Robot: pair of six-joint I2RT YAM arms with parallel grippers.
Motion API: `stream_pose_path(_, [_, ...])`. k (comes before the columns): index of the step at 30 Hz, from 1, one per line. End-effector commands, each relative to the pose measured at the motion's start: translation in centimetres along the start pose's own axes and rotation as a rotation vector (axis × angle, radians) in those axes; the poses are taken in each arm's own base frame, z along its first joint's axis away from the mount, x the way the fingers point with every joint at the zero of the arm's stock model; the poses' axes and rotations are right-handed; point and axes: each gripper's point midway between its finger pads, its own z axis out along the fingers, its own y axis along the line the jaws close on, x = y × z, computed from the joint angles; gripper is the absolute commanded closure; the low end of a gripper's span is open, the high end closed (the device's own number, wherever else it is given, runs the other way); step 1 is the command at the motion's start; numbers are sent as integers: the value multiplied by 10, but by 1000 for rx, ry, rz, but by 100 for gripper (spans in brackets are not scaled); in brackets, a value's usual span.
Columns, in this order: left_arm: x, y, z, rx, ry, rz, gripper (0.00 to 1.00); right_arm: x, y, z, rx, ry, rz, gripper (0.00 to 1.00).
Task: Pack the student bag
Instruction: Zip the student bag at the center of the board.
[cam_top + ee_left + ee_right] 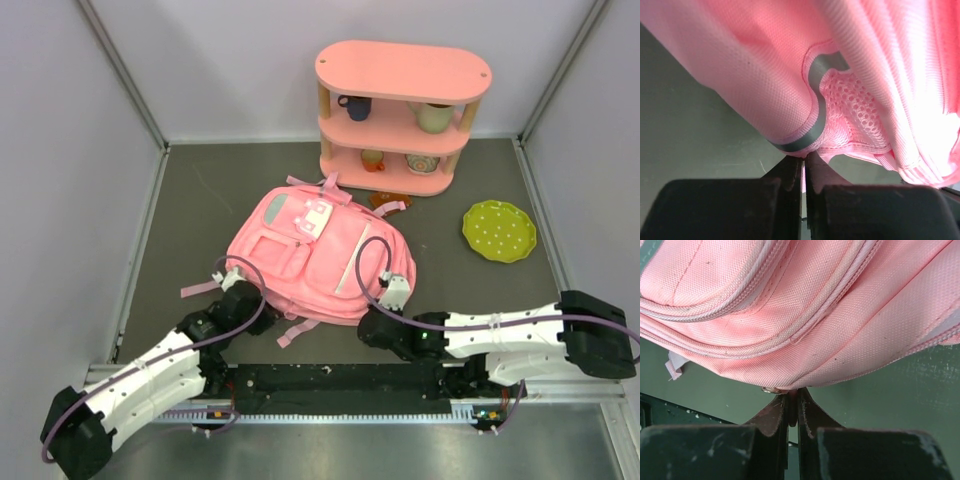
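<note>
Student bag [320,250] lying flat, front up, mid-surface [190,200], between the two arms and the pink shelf [400,110]. A green plate [499,230] sits well apart to its R.

We see the L end effector [233,288] at the bag's near-L edge and the R end effector [393,292] at its near-R corner.

- **L wrist view:** the L end effector [804,156] is closed to a slit. Its tips nip the hem where the grey trim [816,100] runs beside a mesh pocket [855,110].
- **R wrist view:** the R end effector [794,392] is likewise closed tight on the bottom seam. A small metal ring [771,389] lies just beside the tips; we cannot tell whether that is a zip pull.

In both wrist views the fabric drapes in folds, so we judge the bag soft and limp. Since it looks flat, it is prob. light & near-empty.

**Handling note:** woven cloth gives good friction but no stiffness. A pinch on one layer lifts only that layer, and the body will droop btw. the two holds. We would take it at seams, hems, straps or zip tabs, i.e. doubled, stitched material, not mid-panel.
</note>
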Motion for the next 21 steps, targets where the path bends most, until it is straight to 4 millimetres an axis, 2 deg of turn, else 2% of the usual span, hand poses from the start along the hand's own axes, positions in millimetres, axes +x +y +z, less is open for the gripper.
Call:
stream_pose_path(1, [-44,-5,-9,-56,-191,38,100,-11,-5,-6,1,-50,17,100])
stream_pose_path(4, [-57,0,-18,-92,-243,63,100,-14,-15,-9,14,-66,25,100])
stream_pose_path(11, [-71,23,-24,-158,-259,71,100,-14,-34,-11,42,-76,36,100])
stream_pose_path(15, [-86,36,-33,-204,-293,58,100,-16,-39,-11,52,-86,44,100])
stream_pose_path(21, [-111,34,-41,-173,-307,39,100,-21,-45,-13,57,-105,45,100])
